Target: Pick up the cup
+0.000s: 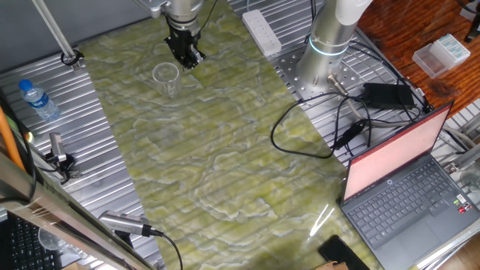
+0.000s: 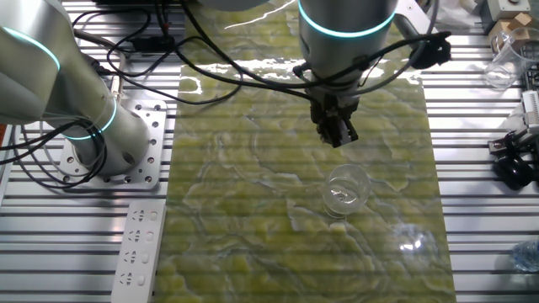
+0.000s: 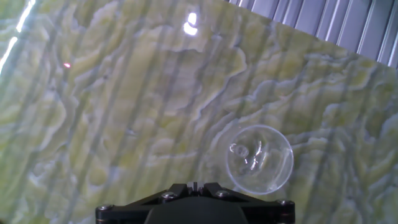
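The cup [image 1: 166,77] is a small clear tumbler standing upright on the green marbled mat [image 1: 210,150]. It also shows in the other fixed view [image 2: 346,190] and, from above, at the lower right of the hand view [image 3: 259,159]. My gripper [image 1: 185,54] hangs above the mat just beyond the cup and does not touch it; it also shows in the other fixed view [image 2: 338,132]. Its black fingers look pressed together with nothing between them. In the hand view the gripper's closed fingers show at the bottom edge [image 3: 194,185], left of the cup.
A water bottle with a blue cap [image 1: 39,100] stands on the metal table left of the mat. A white power strip [image 1: 261,30] lies at the back. The arm's base [image 1: 330,45], black cables [image 1: 315,127] and an open laptop [image 1: 412,180] are on the right.
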Motion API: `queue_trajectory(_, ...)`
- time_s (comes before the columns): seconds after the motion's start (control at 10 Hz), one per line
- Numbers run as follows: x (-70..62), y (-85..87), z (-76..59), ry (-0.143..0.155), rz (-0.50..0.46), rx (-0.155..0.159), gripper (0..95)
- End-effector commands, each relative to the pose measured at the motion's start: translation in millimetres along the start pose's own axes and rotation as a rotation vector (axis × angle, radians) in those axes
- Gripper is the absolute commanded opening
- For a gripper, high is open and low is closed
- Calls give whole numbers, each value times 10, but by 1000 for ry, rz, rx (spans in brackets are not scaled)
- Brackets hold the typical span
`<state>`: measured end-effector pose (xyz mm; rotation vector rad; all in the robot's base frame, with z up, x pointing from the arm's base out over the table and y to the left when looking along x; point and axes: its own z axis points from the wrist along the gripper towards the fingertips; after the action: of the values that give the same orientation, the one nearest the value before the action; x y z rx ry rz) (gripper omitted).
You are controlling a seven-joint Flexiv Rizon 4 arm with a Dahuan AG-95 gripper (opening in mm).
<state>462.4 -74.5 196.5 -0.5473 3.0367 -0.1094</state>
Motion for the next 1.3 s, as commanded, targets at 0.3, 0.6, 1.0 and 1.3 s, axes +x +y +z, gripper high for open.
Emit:
queue_trajectory(0.3,25,8,-14,-3,10,-4,0)
queue_trajectory(0.6,25,8,-14,-3,58,-14,0)
queue_trajectory(1.0,25,8,-14,13,260,-16,0)
queue_trajectory(1.3,25,8,-14,9,320,-15,0)
